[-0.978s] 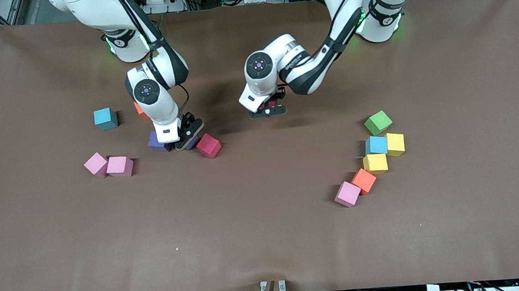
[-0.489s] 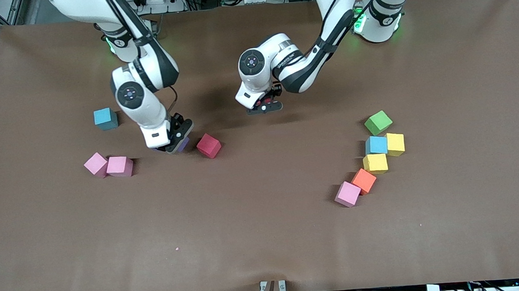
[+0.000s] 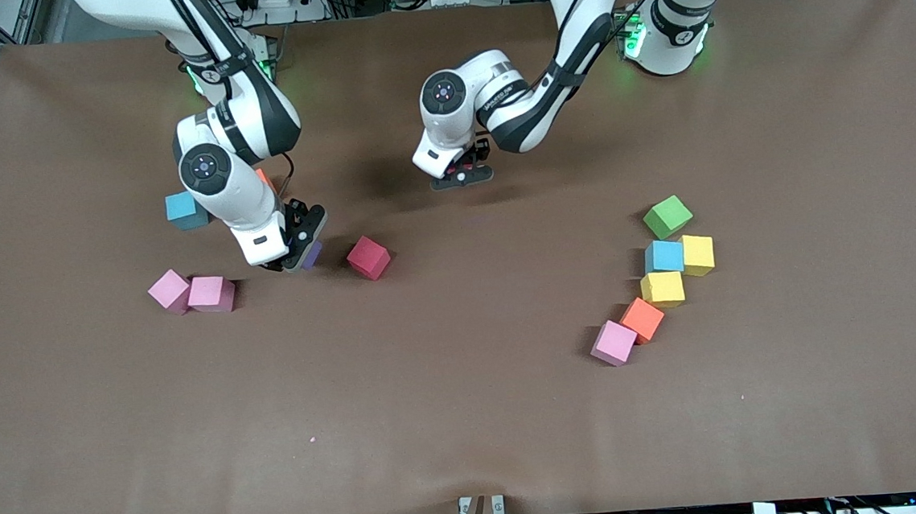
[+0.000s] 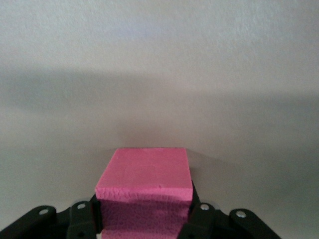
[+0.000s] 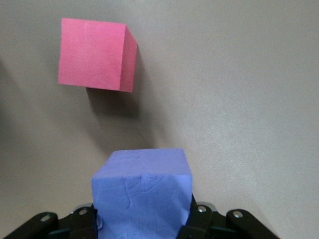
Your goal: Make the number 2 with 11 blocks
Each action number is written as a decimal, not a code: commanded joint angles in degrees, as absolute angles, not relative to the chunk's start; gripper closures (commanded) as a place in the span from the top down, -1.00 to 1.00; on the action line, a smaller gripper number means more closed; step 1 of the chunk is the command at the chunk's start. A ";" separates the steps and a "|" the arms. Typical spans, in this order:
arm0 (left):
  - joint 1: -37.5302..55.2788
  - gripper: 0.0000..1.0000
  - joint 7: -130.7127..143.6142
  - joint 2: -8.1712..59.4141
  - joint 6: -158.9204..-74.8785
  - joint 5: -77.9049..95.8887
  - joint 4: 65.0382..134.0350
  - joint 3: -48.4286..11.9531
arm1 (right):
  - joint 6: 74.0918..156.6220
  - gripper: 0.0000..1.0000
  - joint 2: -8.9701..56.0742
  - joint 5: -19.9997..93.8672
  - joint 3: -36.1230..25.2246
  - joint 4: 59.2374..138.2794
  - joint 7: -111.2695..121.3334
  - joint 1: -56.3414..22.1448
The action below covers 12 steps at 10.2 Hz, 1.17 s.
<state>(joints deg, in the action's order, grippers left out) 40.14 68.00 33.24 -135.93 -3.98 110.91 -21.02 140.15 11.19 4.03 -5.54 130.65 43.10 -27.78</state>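
**Open middle, clutter at both ends**

The desk [image 3: 469, 417] lies bare across its middle and along the whole edge nearest the front camera, a broad lane for any approach. Toward the right arm's end, the right gripper [image 3: 299, 250] with its purple cube [image 5: 142, 191] hangs just beside a red cube [image 3: 368, 257], with little gap between them; two touching pink cubes [image 3: 191, 292] and a teal cube [image 3: 185, 209] crowd the same area. Toward the left arm's end, a packed cluster blocks passage: green cube [image 3: 667, 216], light blue cube [image 3: 663, 256], two yellow cubes [image 3: 681, 270], orange cube [image 3: 642, 318] and another pink cube [image 3: 614, 342]. The left gripper [image 3: 462, 174] occupies air over bare desk.
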 commanded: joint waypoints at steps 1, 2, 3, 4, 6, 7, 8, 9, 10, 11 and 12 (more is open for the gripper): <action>41.22 -0.56 70.05 31.73 -137.11 -5.54 112.85 -21.18 | 135.55 -0.28 9.06 4.75 -5.27 129.73 46.66 -26.81; 41.57 -0.56 69.96 31.73 -137.20 -5.54 112.94 -21.18 | 134.92 -0.28 8.79 4.57 -5.36 129.47 47.37 -26.81; 41.83 -0.55 69.96 31.73 -137.20 -5.89 113.03 -21.18 | 134.91 -0.28 8.79 4.40 -5.45 129.38 48.24 -26.63; 42.01 -0.54 69.96 31.73 -137.20 -7.37 113.11 -21.18 | 134.91 -0.28 8.88 4.31 -5.36 128.50 48.43 -26.11; 42.63 -0.48 69.96 31.73 -137.11 -9.92 113.20 -21.45 | 134.91 -0.28 9.05 4.31 -5.27 128.41 50.96 -26.45; 42.71 -0.45 69.96 31.73 -137.20 -10.54 113.12 -21.45 | 135.17 -0.29 9.49 4.31 -5.19 127.80 52.11 -26.63; 42.89 -0.41 69.79 31.73 -137.11 -10.72 113.12 -21.45 | 135.09 -0.29 9.93 4.31 -5.01 126.92 52.99 -27.07; 43.06 -0.37 69.79 31.64 -137.11 -11.24 113.12 -21.53 | 135.09 -0.29 10.19 4.22 -5.01 126.74 55.00 -27.68; 43.15 0.09 69.70 31.73 -137.11 -11.25 113.12 -21.53 | 134.91 -0.29 10.20 4.22 -5.01 126.83 57.28 -27.69; 43.07 0.99 70.31 31.64 -137.11 -11.25 112.94 -21.53 | 135.00 -0.29 10.46 4.22 -5.01 126.74 58.52 -28.03; 43.07 1.00 72.23 31.29 -137.02 -11.16 112.94 -21.53 | 135.26 -0.29 10.98 3.87 -5.01 126.30 58.62 -30.39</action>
<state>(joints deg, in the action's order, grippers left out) 42.78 68.95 33.06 -136.33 -9.81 111.48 -21.59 135.81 10.06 4.00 -5.05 127.61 57.20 -28.28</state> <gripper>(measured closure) 0.273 0.432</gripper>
